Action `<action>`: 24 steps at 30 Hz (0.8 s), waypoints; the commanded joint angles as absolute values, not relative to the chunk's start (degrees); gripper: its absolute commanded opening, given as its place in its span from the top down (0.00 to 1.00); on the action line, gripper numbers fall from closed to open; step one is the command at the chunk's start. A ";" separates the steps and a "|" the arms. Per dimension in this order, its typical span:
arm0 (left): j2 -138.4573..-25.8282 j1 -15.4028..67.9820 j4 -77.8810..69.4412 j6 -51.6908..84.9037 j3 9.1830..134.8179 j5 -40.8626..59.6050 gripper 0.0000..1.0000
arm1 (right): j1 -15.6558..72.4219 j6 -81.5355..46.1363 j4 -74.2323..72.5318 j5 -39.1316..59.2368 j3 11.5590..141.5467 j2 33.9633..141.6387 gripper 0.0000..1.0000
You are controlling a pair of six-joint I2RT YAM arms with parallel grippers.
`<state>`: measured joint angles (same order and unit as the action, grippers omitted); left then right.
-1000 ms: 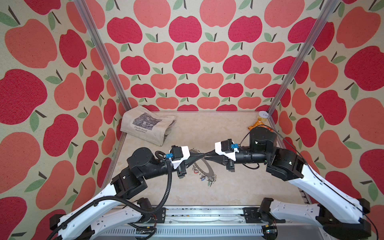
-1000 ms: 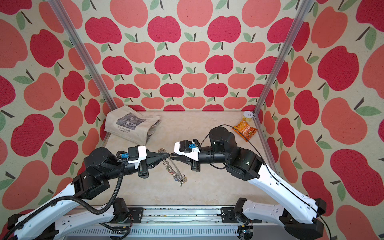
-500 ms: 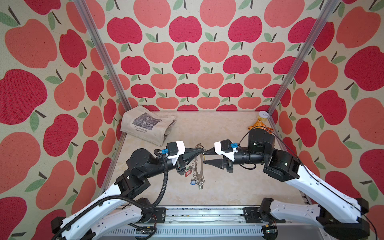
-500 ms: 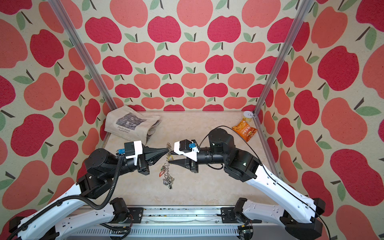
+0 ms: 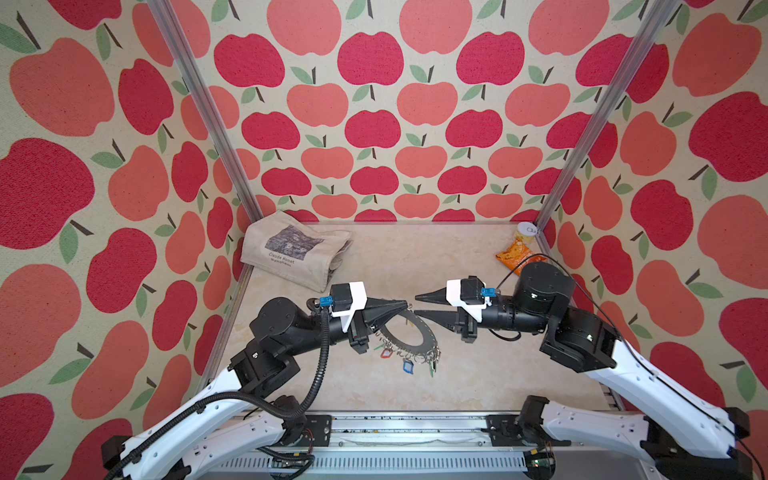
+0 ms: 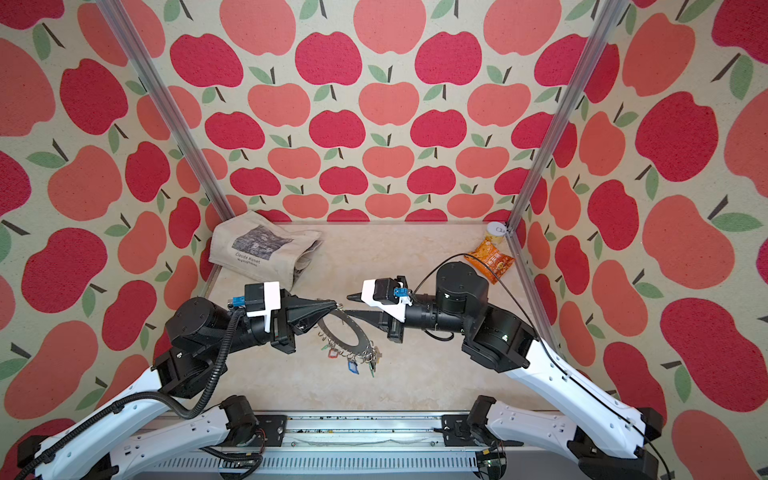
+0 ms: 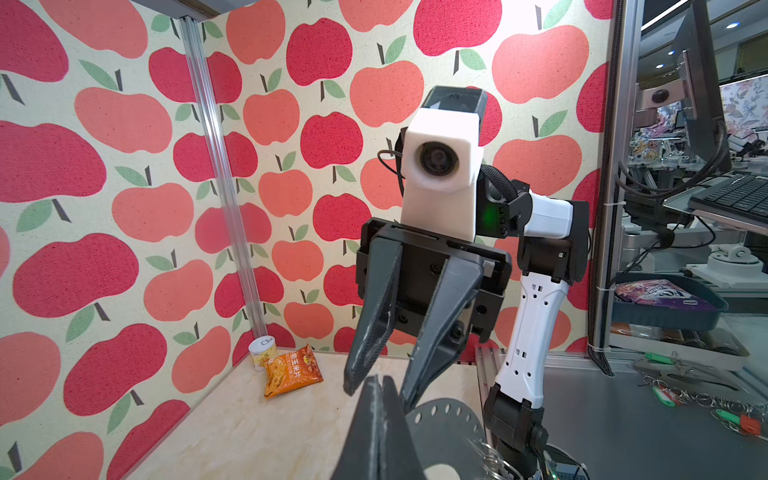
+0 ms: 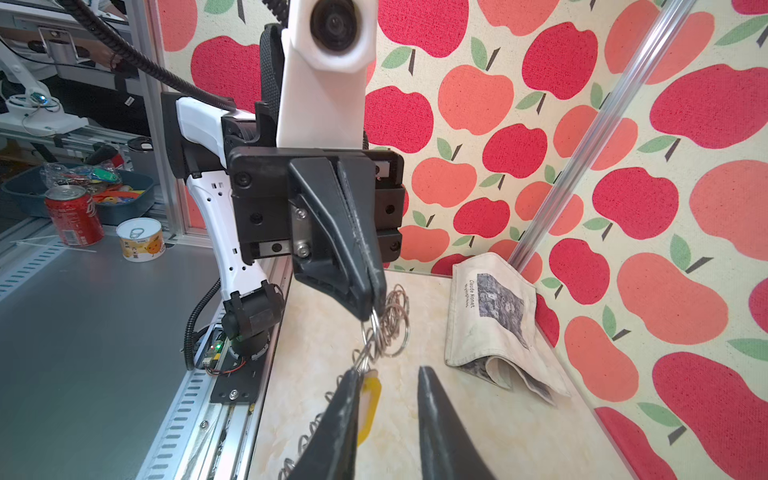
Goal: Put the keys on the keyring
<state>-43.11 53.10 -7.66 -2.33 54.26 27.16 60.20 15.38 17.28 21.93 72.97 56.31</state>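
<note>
Left hand (image 5: 405, 306), clenched on the keyring (image 5: 427, 334), now holds it tilted above the worktop (image 5: 478, 374), keys (image 5: 408, 365) dangling; right hand (image 5: 416, 304) has released and drawn back, seemingly free for another key.

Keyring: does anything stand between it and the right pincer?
Nothing visible does. The open right pincer faces the keyring across a bare gap, beside the shut left pincer that holds its rim.
</note>
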 commanded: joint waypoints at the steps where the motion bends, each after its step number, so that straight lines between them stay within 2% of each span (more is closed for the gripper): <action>1: -42.44 52.73 -12.32 -1.12 54.49 29.05 1.00 | 60.20 15.53 14.53 21.05 72.43 55.89 0.75; 17: -42.45 52.45 -12.48 -0.66 54.73 29.97 1.00 | 60.22 14.70 13.89 27.07 72.21 57.39 0.76; 24: -42.76 52.37 -13.07 -0.24 54.69 30.49 1.00 | 60.38 13.56 12.65 28.62 71.70 58.18 0.82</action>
<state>-43.13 52.62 -8.49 -1.65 54.26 29.47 60.23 14.90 14.17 26.52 72.60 57.78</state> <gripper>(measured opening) 0.054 0.190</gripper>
